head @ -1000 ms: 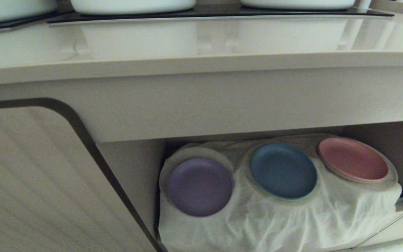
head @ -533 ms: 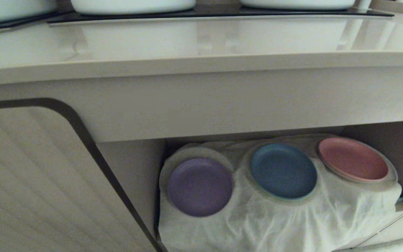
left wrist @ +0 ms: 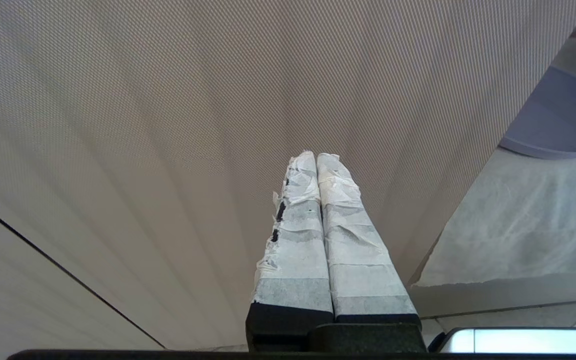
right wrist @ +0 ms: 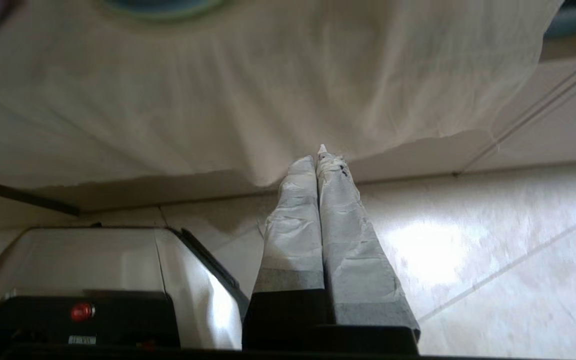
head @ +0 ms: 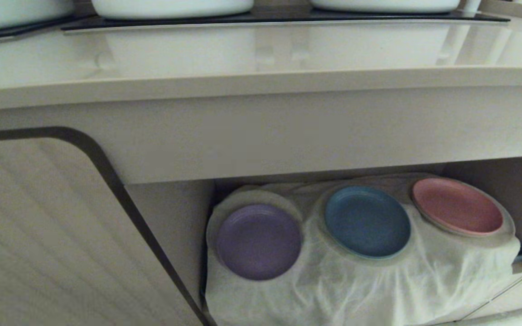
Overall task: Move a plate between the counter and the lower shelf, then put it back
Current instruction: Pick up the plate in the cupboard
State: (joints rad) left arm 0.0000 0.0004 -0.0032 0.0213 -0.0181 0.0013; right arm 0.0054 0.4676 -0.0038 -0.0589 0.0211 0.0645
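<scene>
We find the lilac plate (head: 258, 241) on the lower shelf (head: 170, 217), seated on the leftmost mound of the white cloth (head: 360, 290). To its right sit a blue plate (head: 367, 222) and, farther right, a pink plate (head: 457, 205), each on its own mound and apart from its neighbour. Above them runs the desk (head: 261, 59), its glossy top bare along the front edge, with white dishes (head: 172, 7) on the dark panel at the far side.

Across the last second we see no change on the shelf: all three plates lie where they lay, and neither arm enters the head view. The right tool (right wrist: 319, 159) is clenched on nothing, its taped tips pressed together, low before the hanging hem of the cloth and above the floor (right wrist: 493, 260). The left tool (left wrist: 316, 159) is likewise clenched and empty, parked in front of the cabinet door (left wrist: 168, 125), with the plate's rim visible at the edge of its view.

We judge that the plate rests on the shelf and no grasp is under way; lifting it would first need a tool to open and reach in.
</scene>
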